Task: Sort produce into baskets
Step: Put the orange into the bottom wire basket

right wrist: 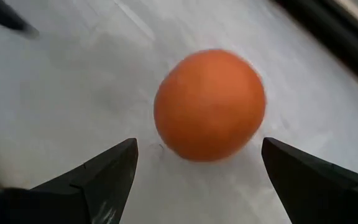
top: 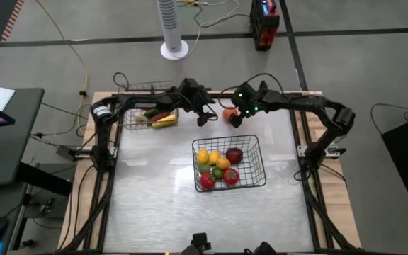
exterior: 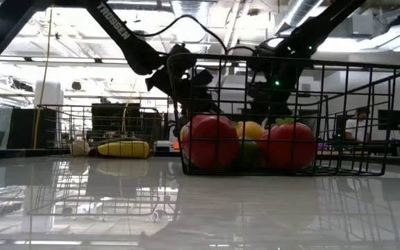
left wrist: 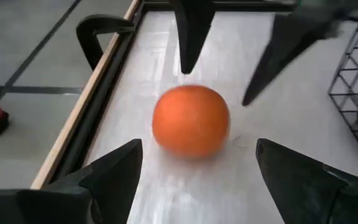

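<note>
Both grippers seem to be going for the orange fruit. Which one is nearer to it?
Right. The right gripper sits right at the orange fruit, open. The left gripper is a little farther off on its other side, also open.

Orange fruit (left wrist: 191,121) loose on table (left wrist: 166,50)

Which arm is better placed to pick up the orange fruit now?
Probably the right: its open end effector closely frames the orange fruit. The left end effector, also open, faces it from farther away.

2 baskets (top: 229,161), 1 orange (left wrist: 191,121), 2 end effectors (top: 205,117)
</note>
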### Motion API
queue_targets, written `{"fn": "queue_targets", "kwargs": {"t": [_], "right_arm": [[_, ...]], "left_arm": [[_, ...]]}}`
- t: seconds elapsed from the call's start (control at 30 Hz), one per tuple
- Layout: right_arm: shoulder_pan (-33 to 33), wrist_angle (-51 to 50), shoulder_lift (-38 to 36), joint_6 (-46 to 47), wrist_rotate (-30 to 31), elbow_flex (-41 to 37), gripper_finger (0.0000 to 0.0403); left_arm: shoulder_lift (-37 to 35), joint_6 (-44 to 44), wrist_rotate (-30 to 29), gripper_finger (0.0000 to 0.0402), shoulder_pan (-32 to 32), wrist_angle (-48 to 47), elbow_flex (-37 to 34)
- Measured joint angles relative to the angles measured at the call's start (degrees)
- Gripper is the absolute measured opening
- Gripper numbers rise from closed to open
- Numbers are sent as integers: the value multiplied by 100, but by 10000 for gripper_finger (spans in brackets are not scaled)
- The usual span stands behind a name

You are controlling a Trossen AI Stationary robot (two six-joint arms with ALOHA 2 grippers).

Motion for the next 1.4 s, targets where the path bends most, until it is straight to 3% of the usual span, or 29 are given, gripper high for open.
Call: {"fn": "queue_targets", "kwargs": {"t": [0.33,0.57,0.77,0.97,1.17,1.4], "right_arm": [[86,-309,-529,-24,10,44,369],[-512,-433,-265,-34,40,7,369],[-579,-228,-237,74,91,11,369],[-546,-379,-265,231,1238,10,369],[-613,-414,-235,443,1270,9,369],[-356,-500,184,287,739,11,369]], "left_arm": [[444,-212,-478,304,-356,176,153],[445,-320,-501,304,-399,247,161],[443,-142,-775,304,-417,-157,157],[443,117,-1909,304,-415,-60,157],[443,202,-2292,304,-413,-62,157],[441,442,-2003,304,-434,-96,157]]}}
